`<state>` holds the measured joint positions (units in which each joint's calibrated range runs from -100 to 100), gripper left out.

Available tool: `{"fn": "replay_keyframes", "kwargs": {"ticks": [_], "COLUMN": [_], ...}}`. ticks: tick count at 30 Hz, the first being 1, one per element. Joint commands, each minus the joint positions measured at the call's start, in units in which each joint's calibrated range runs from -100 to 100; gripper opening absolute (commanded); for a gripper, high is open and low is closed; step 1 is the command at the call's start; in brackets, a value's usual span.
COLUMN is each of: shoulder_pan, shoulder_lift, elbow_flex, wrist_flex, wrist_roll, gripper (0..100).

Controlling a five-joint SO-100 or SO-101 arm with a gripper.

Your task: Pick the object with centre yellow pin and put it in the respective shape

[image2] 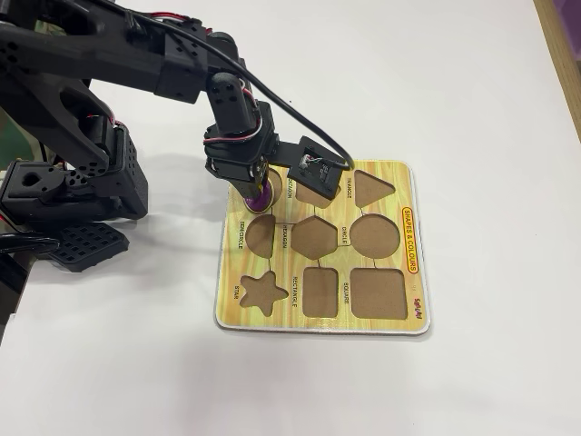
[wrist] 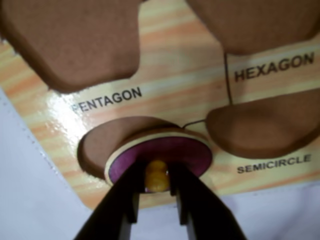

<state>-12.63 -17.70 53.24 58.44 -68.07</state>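
Wrist view close behind gripper (wrist: pixel 159 192), facing puzzle board (wrist: pixel 165 85), fixed view high, angled down, sharing board corner

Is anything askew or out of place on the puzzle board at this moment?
Yes. In the wrist view, the purple oval piece sits tilted over its recess, its far edge raised above the board, not flush. The pincer grips its yellow knob.

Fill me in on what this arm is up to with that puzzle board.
The gripper is shut on the yellow knob of a purple oval piece and holds it at the oval cut-out in a corner of the wooden shape board. In the wrist view the piece sits tilted, partly over the recess and overlapping its edge, not yet flat inside. The other cut-outs in view on the board are empty.
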Motion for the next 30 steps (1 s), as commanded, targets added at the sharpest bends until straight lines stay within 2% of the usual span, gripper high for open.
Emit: {"fn": "replay_keyframes", "kwargs": {"ticks": [1, 30], "shoulder_pan": [-2.41, -5.24], "shoulder_lift": [-0.96, -2.72], "elbow_flex": [-0.27, -1.17], "wrist_flex": [0.07, -0.01], "wrist_roll": [-0.23, -0.34], "gripper": [1, 1]}}
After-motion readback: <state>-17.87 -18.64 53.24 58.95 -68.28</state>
